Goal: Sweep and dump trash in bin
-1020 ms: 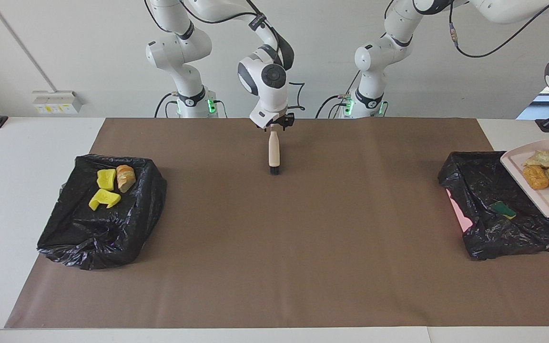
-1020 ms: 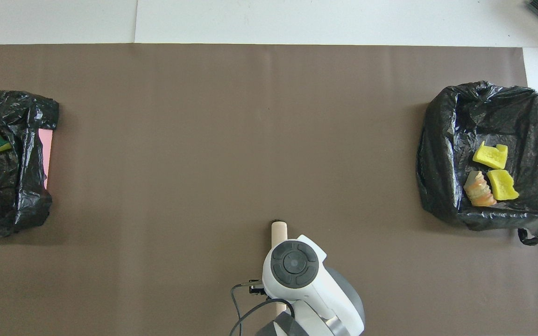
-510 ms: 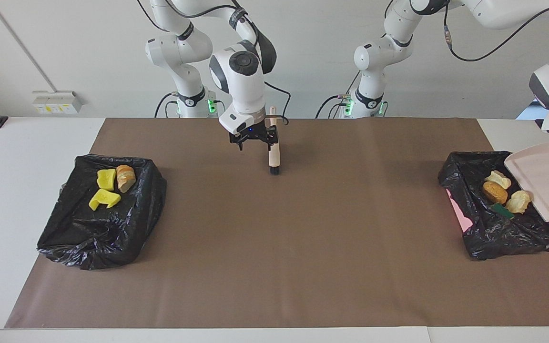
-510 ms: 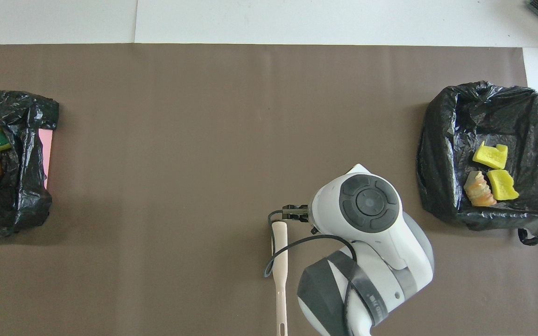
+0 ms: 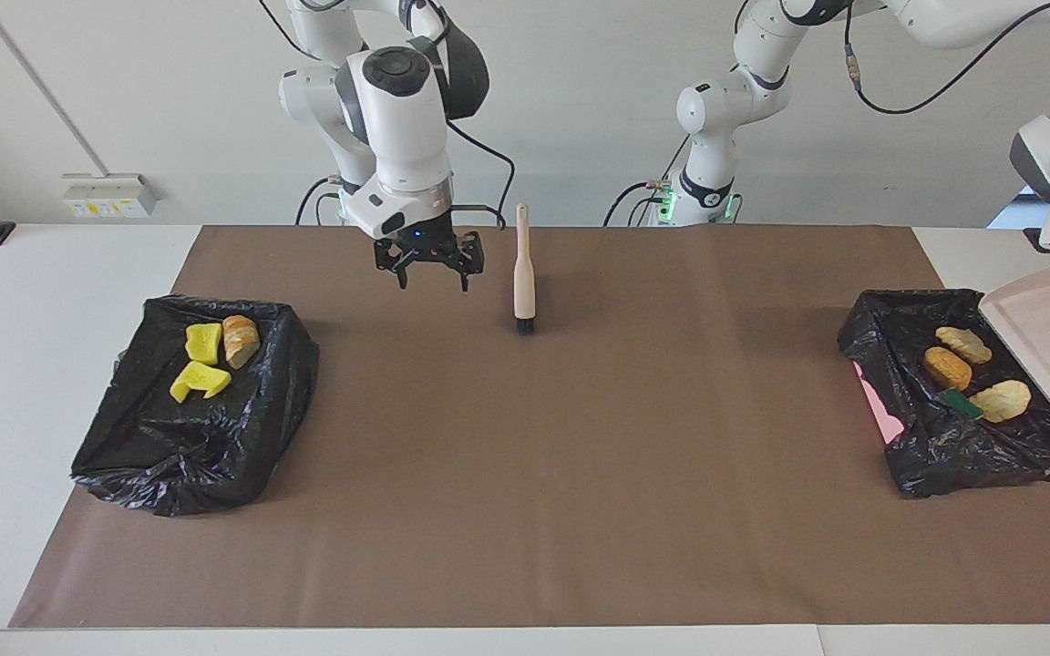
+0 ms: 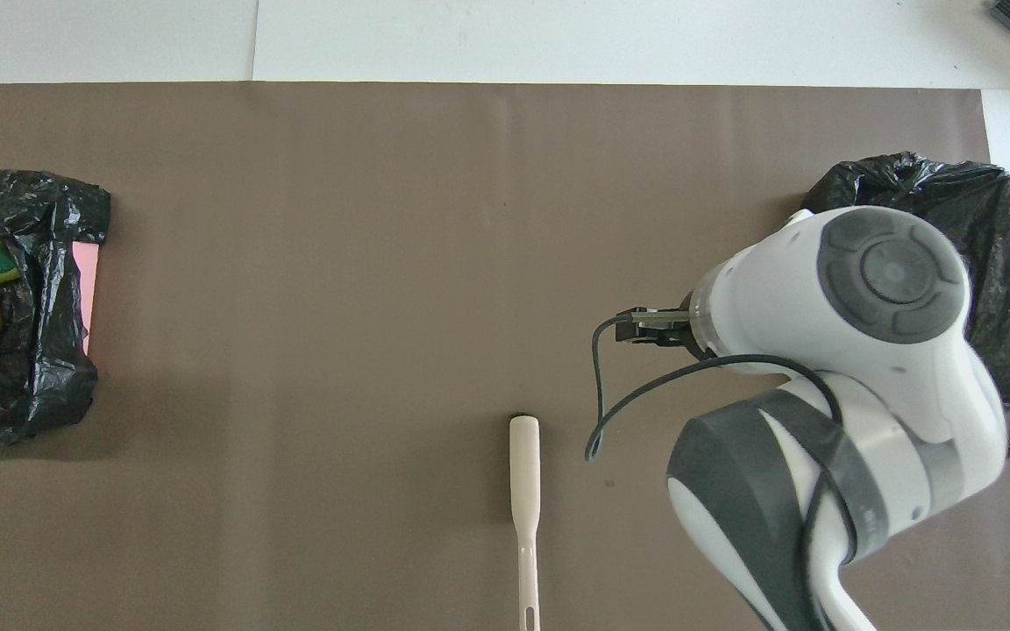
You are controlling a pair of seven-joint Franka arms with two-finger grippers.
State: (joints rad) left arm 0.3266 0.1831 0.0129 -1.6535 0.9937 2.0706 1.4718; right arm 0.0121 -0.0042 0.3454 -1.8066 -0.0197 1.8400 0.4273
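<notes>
- The right pincer point(image 5: 429, 266) hangs in the air with its fingers spread and nothing between them, over the brown mat point(image 5: 525, 474) that covers the surface point(image 5: 60, 264).
- The beige hand brush point(image 5: 523, 273) lies on the mat just beside this pincer, toward the left arm's end, touching nothing.
- Toward the right arm's end from this pincer sits a black-lined bin point(image 5: 192, 410) holding two yellow sponge bits point(image 5: 201, 360) and a bread-like lump point(image 5: 241, 340).
- The left pincer is out of sight past the picture's edge; it is part open, gripping the pink dustpan point(image 5: 1049, 342), which hangs tilted over the edge of the other black-lined bin point(image 5: 962, 437).
- In that bin lies the rest of the trash point(image 5: 967, 369): two pale chunks, an orange-brown lump and a green-backed sponge bit.
</notes>
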